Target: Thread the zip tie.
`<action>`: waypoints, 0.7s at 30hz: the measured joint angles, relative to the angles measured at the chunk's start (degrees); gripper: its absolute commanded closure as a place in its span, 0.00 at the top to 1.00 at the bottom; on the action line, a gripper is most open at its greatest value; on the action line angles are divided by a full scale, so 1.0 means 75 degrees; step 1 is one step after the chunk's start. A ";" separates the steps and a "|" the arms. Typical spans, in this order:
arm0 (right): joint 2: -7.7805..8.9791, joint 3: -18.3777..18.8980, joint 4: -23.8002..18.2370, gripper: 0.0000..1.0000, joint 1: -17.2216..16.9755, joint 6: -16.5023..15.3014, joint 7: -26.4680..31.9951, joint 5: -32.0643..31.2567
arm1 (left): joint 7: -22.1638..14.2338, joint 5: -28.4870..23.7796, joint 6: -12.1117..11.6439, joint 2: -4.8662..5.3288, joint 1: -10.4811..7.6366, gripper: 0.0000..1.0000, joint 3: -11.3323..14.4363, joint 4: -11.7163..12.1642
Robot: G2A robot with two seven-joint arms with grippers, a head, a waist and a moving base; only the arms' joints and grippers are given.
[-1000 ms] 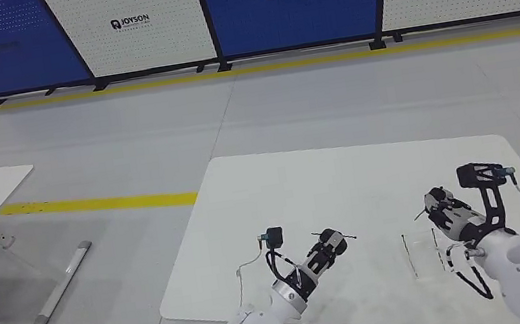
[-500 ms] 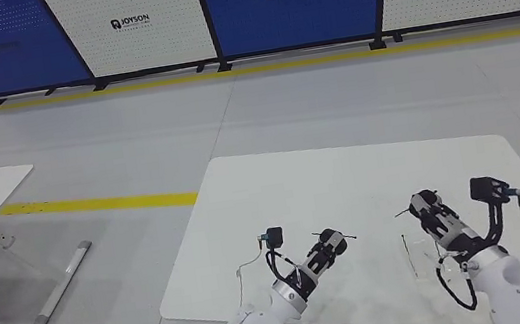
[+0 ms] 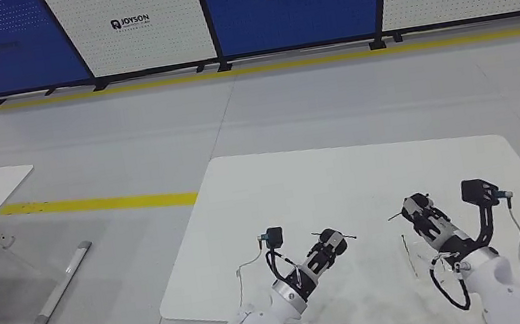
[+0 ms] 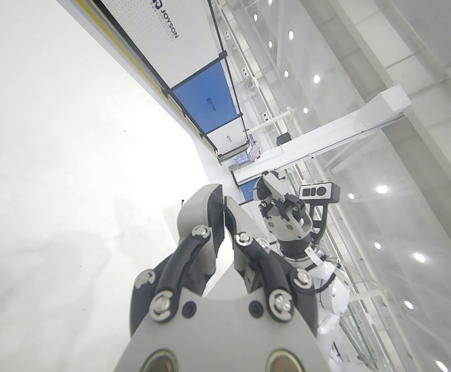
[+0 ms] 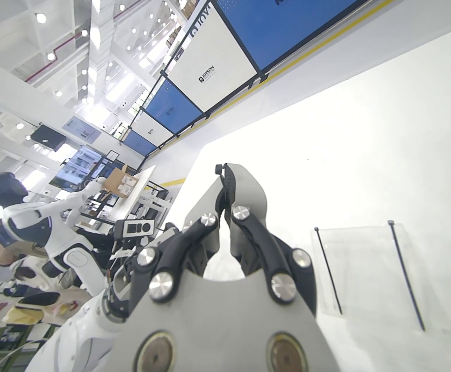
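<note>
Meanwhile, left gripper (image 4: pixel 223 206) is pressed together, right gripper (image 5: pixel 224 178) clamps a zip tie (image 5: pixel 218 168), before logo-printed panels (image 3: pixel 136 39).

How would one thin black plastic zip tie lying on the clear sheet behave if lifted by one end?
The thin black plastic zip tie is a long narrow strip, so it would probably bend and droop. It looks light, so a push may slide it over the clear sheet. Lying flat, it may be hard to pinch.
</note>
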 measured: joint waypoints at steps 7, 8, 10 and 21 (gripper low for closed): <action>-0.0211 -0.0621 0.0367 0.00 -0.0172 -0.0616 -0.1462 0.0067 | 0.0000 0.0000 0.0000 0.0000 0.0000 0.00 0.0000 0.0000; -0.0243 -0.0728 0.0417 0.00 -0.0193 -0.0634 -0.1672 -0.0013 | 0.0000 0.0000 0.0000 0.0000 0.0000 0.00 0.0000 0.0000; -0.0285 -0.0838 0.0470 0.00 -0.0241 -0.0571 -0.1990 -0.0175 | 0.0000 0.0000 0.0000 0.0000 0.0000 0.00 0.0000 0.0000; -0.0318 -0.0955 0.0491 0.00 -0.0320 -0.0406 -0.2193 -0.0371 | 0.0000 0.0000 0.0000 0.0000 0.0000 0.00 0.0000 0.0000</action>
